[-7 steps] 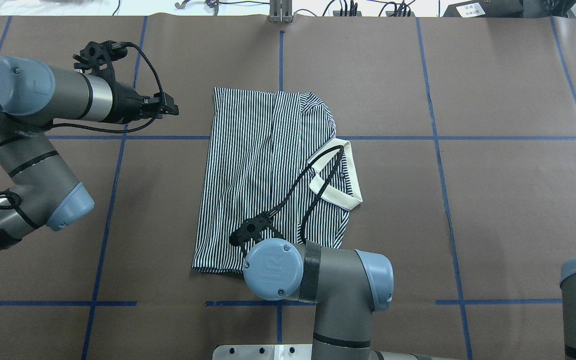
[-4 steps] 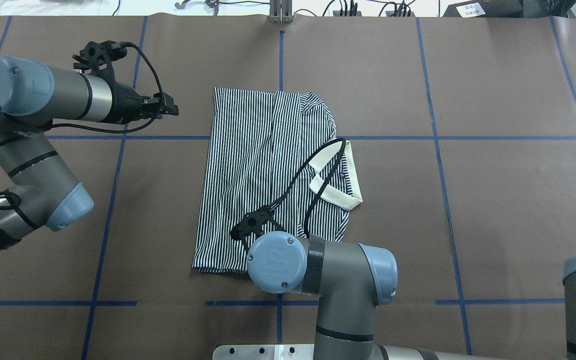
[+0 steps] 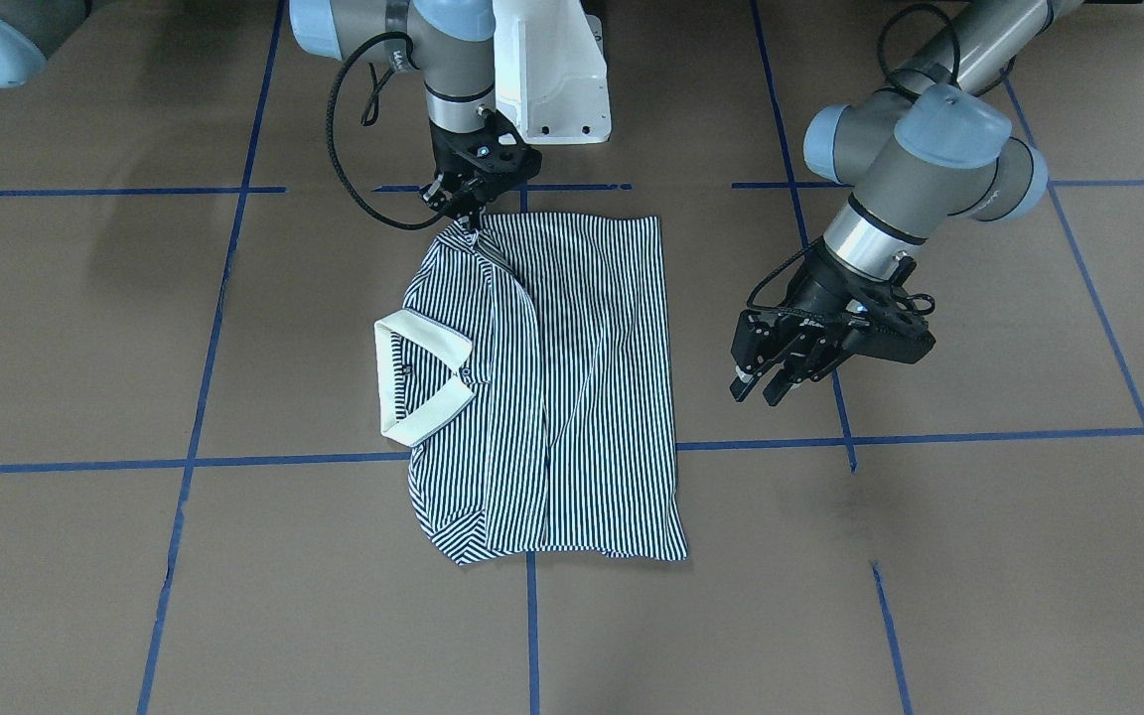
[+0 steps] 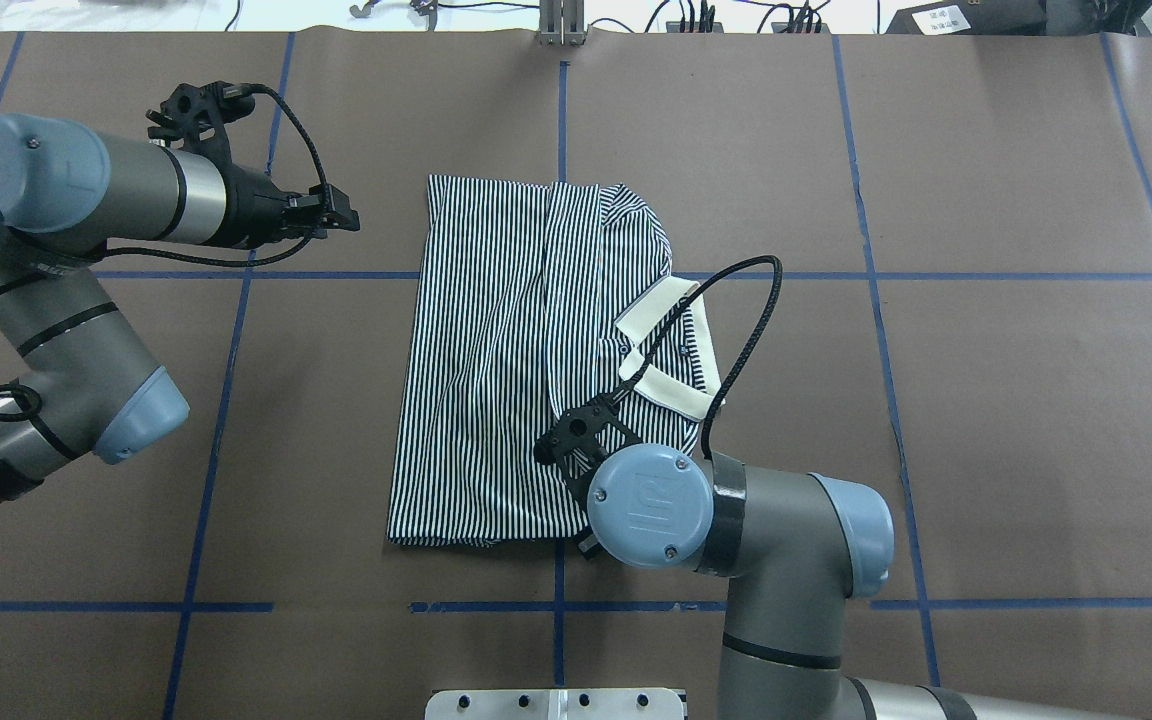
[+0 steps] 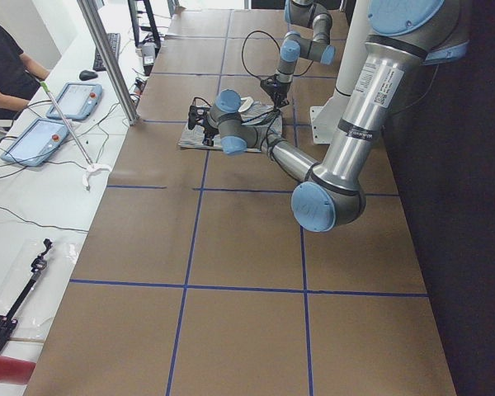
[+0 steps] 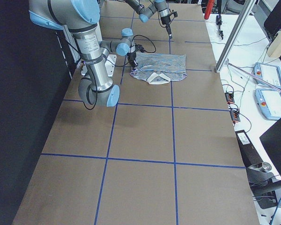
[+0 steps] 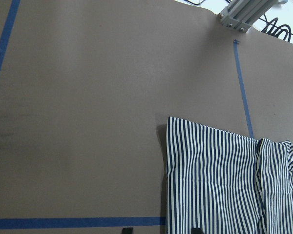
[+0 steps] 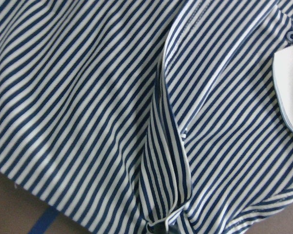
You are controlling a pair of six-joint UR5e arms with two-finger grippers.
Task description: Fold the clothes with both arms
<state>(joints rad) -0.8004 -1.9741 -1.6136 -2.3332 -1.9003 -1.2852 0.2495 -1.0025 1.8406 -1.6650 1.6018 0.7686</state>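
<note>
The striped polo shirt (image 4: 496,360) lies partly folded in the middle of the brown table, its cream collar (image 4: 671,350) towards the right. In the front-facing view my right gripper (image 3: 467,216) is shut on the shirt's (image 3: 582,397) edge nearest the robot and lifts a small peak of cloth. In the overhead view the right wrist hides it. The right wrist view shows a pinched ridge of striped cloth (image 8: 166,161). My left gripper (image 4: 344,216) hovers open and empty, left of the shirt's far corner, apart from it. It also shows in the front-facing view (image 3: 759,385).
The white pedestal base (image 3: 552,79) stands at the table's robot side. Blue tape lines (image 4: 236,275) cross the brown cover. A metal post (image 4: 561,25) stands at the far edge. Tablets (image 5: 66,103) and cables lie on the side bench.
My right arm has swung to the right along the shirt's near edge, and its gripper has shut on the cloth. The left arm has not moved.
</note>
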